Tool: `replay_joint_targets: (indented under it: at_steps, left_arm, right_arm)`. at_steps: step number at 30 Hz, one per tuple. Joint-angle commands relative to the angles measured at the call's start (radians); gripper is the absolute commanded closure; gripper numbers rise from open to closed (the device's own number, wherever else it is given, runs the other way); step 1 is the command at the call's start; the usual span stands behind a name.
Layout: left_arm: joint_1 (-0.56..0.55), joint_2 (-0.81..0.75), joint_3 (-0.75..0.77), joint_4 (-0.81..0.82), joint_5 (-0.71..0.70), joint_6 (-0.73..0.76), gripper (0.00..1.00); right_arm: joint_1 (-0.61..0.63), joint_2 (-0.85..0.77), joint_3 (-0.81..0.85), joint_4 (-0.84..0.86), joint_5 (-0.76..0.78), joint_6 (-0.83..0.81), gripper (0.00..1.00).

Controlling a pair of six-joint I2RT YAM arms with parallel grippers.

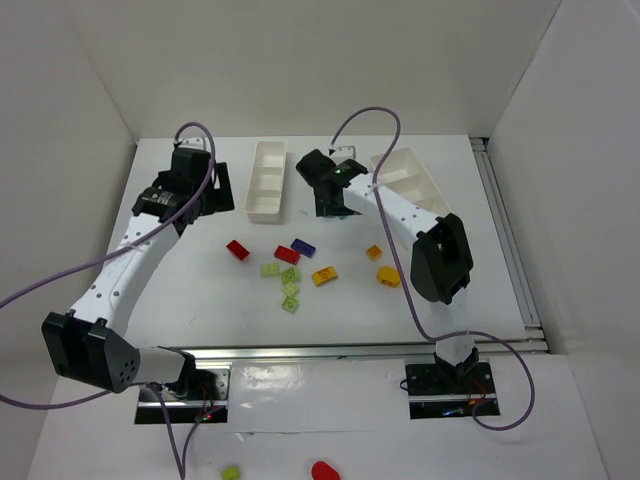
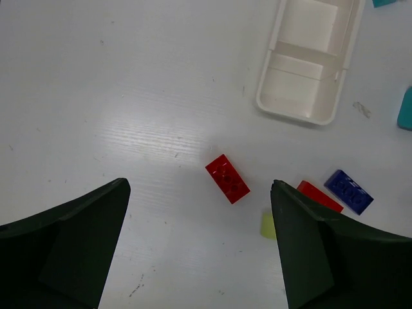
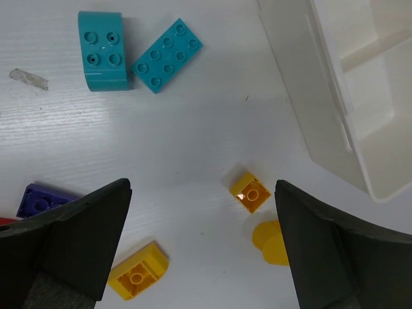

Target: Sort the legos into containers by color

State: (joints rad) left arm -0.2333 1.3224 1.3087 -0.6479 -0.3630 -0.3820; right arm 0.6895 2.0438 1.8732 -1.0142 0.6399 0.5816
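Your left gripper (image 2: 199, 193) hangs released and empty high above the table, behind and left of the skewed red lego (image 2: 226, 178); closing now would not touch it. Your right gripper (image 3: 203, 193), also spread and empty, hangs behind and left of an orange lego (image 3: 250, 192) just beside a yellow lego (image 3: 269, 241), so a finger may land on that if you go down for the orange one. Farther off, the left tray (image 2: 296, 114) and right tray (image 3: 302, 103) have thin dividers, and a drop could straddle one.

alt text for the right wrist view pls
The open right gripper looks down on a white table, with a small orange brick showing between its fingers. A curved cyan brick and a flat cyan brick lie upper left, and a white tray is at right. A yellow brick and a purple brick sit lower left.
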Motion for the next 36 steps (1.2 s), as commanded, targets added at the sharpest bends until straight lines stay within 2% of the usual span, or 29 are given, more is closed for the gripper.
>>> replay_joint_targets:
  at_steps: [1,9,16,21,24,27,29,33,36]
  left_arm:
    - [-0.001,0.023,0.034,-0.074,-0.051,-0.079,0.0]
    - [0.043,0.037,0.034,-0.075,0.007,-0.08,0.0]
    - [0.034,0.049,0.044,-0.075,0.036,-0.051,0.02]
    - [0.034,0.037,0.024,-0.075,0.071,-0.051,0.03]
    - [0.034,0.037,0.005,-0.075,0.072,-0.051,0.03]
    - [0.034,0.037,0.004,-0.075,0.062,-0.051,0.03]
    - [0.034,0.037,0.004,-0.075,0.062,-0.041,0.03]
    - [0.043,0.058,0.004,-0.075,0.062,-0.041,0.03]
    - [0.043,0.067,0.014,-0.075,0.062,-0.041,0.03]
  right_arm:
    - [0.007,0.001,-0.019,0.074,-0.029,-0.019,0.0]
    - [0.007,0.01,-0.032,0.081,-0.026,-0.017,0.0]
    - [0.018,-0.04,-0.11,0.225,-0.12,-0.081,0.0]
    - [-0.036,-0.05,-0.148,0.361,-0.261,-0.1,0.09]
    - [-0.064,0.019,-0.071,0.371,-0.302,-0.111,0.17]
    - [-0.073,0.078,0.013,0.371,-0.325,-0.134,0.2]
    - [-0.073,0.134,0.052,0.349,-0.325,-0.134,0.29]
    - [-0.094,0.216,0.167,0.325,-0.325,-0.124,0.38]
    - [-0.105,0.268,0.251,0.289,-0.335,-0.124,0.4]
